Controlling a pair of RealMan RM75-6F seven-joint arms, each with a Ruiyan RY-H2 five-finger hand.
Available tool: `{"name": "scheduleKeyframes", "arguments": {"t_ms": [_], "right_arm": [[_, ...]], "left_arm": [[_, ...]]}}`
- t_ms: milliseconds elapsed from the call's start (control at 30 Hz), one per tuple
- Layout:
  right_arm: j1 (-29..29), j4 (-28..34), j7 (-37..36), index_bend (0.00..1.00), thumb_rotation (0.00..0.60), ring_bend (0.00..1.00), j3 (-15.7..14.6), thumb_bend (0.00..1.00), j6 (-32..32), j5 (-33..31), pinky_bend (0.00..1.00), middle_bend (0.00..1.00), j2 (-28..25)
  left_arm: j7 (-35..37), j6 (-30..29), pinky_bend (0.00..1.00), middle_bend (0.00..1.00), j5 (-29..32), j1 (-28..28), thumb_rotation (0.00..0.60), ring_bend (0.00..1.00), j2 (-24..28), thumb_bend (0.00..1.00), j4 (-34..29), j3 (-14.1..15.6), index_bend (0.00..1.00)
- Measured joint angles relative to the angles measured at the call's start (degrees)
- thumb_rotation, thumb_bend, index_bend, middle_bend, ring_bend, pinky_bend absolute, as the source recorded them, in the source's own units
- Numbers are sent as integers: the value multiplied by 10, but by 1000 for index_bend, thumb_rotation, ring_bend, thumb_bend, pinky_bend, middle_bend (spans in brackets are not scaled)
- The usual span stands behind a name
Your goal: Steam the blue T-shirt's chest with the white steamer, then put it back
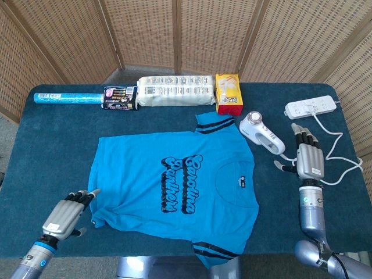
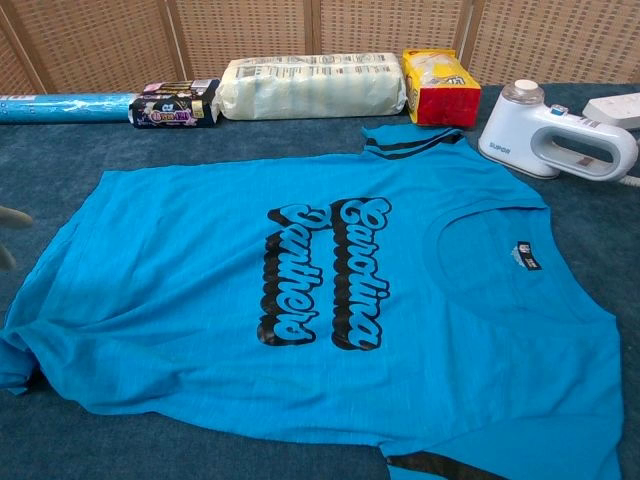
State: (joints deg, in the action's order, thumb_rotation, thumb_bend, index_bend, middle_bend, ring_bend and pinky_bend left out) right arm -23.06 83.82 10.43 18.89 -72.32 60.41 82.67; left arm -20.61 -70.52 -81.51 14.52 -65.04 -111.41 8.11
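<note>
As seen from the head view, the blue T-shirt (image 1: 174, 189) lies flat on the dark blue table (image 1: 52, 151), printed side up, its collar toward the right side and its hem toward the left. The white steamer (image 1: 263, 133) lies on the table just beyond the shirt's upper right corner, apart from the cloth. The right hand (image 1: 308, 158) sits palm down to the right of the steamer, near it but not touching; its fingers are extended and spread, and it holds nothing. The left hand (image 1: 65, 214) sits at the lower left, just beside the shirt's hem corner; its fingers are extended and slightly apart, and it holds nothing. Contact between its fingertips and the cloth cannot be determined. Along the far edge stand a blue roll (image 1: 67, 99), a dark packet (image 1: 120, 97), a long white pack (image 1: 174, 91) and a yellow and red bag (image 1: 228, 93). A white power strip (image 1: 311, 107) with its cable lies at the far right.

From the chest view, the shirt (image 2: 320, 300) fills the middle of the frame, its lower left corner rumpled. The steamer (image 2: 555, 143) stands at the upper right, clear of the shirt. Two pale fingertips show at the left edge; neither hand is otherwise visible.
</note>
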Motion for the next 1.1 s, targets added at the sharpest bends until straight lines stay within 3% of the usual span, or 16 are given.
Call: {"name": "scheduleKeyframes", "arguments": {"t_ms": [167, 267, 667, 1100], "right_arm": [[26, -6, -34, 228, 551, 356, -20, 185, -32, 33, 355, 370, -3], [43, -13, -51, 297, 552, 408, -35, 197, -51, 51, 410, 420, -3], [118, -23, -107, 331, 551, 407, -94, 198, -91, 97, 410, 428, -25], [169, -2, -137, 331, 551, 407, -116, 198, -121, 123, 411, 428, -56]], "left_arm": [[41, -42, 322, 261, -6, -23, 600, 172, 12, 178, 18, -6, 96], [73, -68, 353, 268, -9, -41, 600, 196, 16, 191, 38, -10, 147], [175, -148, 378, 332, -4, -119, 600, 240, 17, 217, 126, -16, 288], [217, -178, 378, 338, 6, -169, 600, 246, 19, 218, 152, -20, 292]]}}
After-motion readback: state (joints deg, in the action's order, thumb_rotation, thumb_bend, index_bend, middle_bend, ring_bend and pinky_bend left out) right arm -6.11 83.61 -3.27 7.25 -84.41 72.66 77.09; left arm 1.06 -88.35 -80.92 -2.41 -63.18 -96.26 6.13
